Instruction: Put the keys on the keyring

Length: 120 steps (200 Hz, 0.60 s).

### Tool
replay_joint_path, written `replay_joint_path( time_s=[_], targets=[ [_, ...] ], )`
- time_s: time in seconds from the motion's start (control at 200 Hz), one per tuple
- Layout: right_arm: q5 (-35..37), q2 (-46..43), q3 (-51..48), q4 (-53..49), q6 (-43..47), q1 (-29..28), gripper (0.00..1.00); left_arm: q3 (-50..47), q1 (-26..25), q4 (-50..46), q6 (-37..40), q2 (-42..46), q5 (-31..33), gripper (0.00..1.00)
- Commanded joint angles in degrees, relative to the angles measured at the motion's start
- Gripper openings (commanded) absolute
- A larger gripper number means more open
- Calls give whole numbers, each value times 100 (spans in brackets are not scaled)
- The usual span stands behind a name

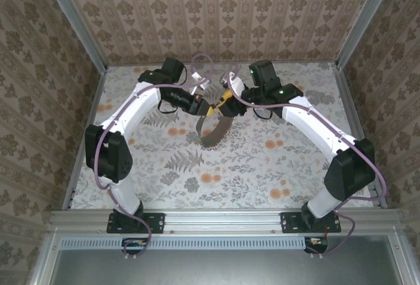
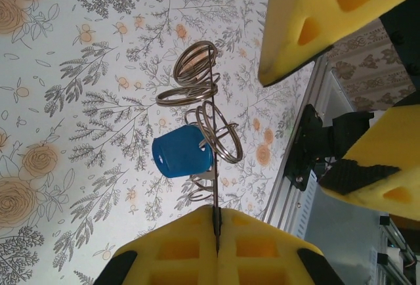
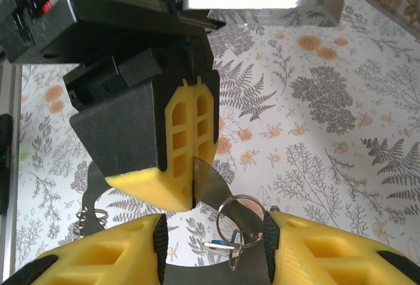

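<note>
Keys [image 2: 177, 157] half behind keyring [image 2: 215, 196]

End of keyring [image 2: 214, 193] within left pincer [image 2: 216, 236]

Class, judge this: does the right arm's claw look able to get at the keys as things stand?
Likely yes. The right claw stands open and the keys seem to hang right between its fingers, nothing blocking. The left claw, shut on the keyring close beside, leaves little room.
</note>
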<state>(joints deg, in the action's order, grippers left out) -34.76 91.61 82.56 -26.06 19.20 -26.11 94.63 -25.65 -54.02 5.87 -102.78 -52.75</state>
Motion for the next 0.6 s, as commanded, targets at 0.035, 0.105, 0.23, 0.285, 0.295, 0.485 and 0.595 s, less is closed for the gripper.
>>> replay_joint_path(
  time_s=[0.035,0.105,0.23,0.285,0.295,0.485,0.595],
  targets=[
    [55,115,151,-239,183,-69,44,307,-16,-113,169,-40,-260,0],
    [128,129,139,-266,207,-89,43,321,-12,-118,175,-40,-263,0],
    [211,155,129,-251,216,-114,39,358,-14,-144,187,-40,-264,0],
    [268,174,124,-233,221,-130,39,372,-10,-163,198,-41,-262,0],
    [275,173,125,-222,221,-131,39,372,-10,-162,196,-40,-264,0],
    [371,210,164,-125,197,-183,39,365,-10,-188,237,-31,-271,0],
    [391,264,218,-110,196,-193,38,370,-10,-188,236,-40,-276,0]
  ],
)
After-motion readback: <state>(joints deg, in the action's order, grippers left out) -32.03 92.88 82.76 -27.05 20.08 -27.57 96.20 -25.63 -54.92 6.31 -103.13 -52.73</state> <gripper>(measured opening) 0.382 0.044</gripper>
